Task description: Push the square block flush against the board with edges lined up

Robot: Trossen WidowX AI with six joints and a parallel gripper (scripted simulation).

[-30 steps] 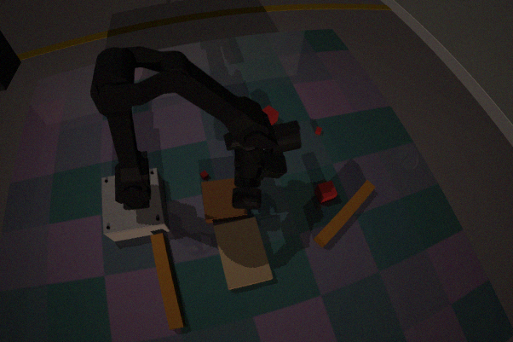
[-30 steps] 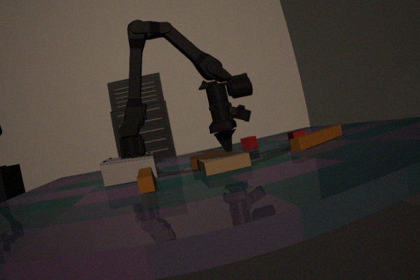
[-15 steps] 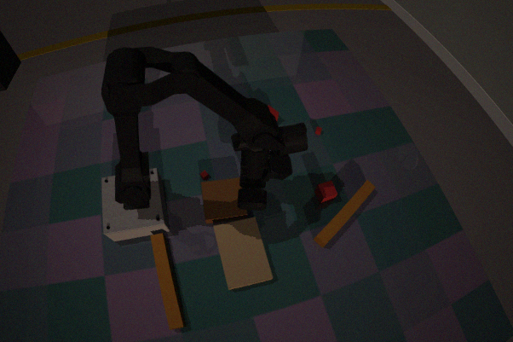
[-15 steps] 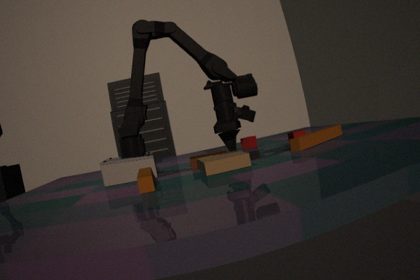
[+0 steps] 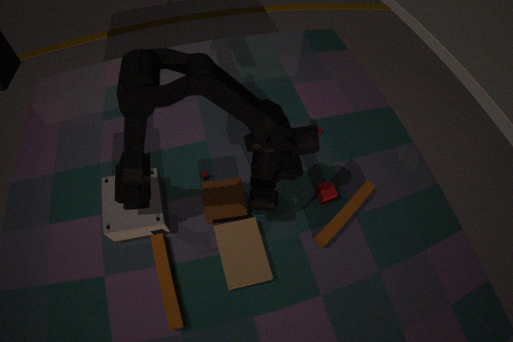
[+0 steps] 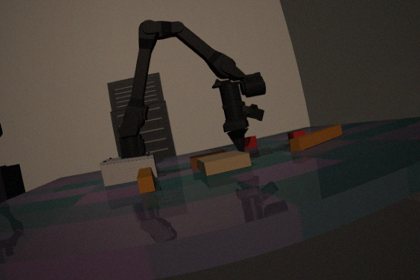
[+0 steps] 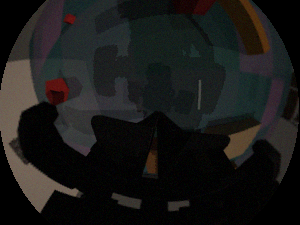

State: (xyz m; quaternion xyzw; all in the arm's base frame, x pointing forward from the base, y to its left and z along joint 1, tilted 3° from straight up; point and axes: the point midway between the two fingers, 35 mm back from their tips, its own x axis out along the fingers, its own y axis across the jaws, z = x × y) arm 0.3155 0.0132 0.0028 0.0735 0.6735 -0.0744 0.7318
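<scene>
Gripper (image 6: pixel 240 146) fully closed, empty, beside block (image 5: pixel 224 199)

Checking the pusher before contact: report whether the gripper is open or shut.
Shut, holding nothing: the gripper tapers to one closed point just above the tan board.

Brown square block (image 5: pixel 224 199) flat on mat, near end flush against tan board (image 5: pixel 243 252), edges roughly aligned.

Dim light. Teal-and-purple checkered floor mat (image 5: pixel 349 136) fills centre frame beneath me; plain beige wall (image 6: pixel 87 27) behind; dark grey slatted cabinet (image 6: pixel 157 118) stands centre-left against it.
</scene>
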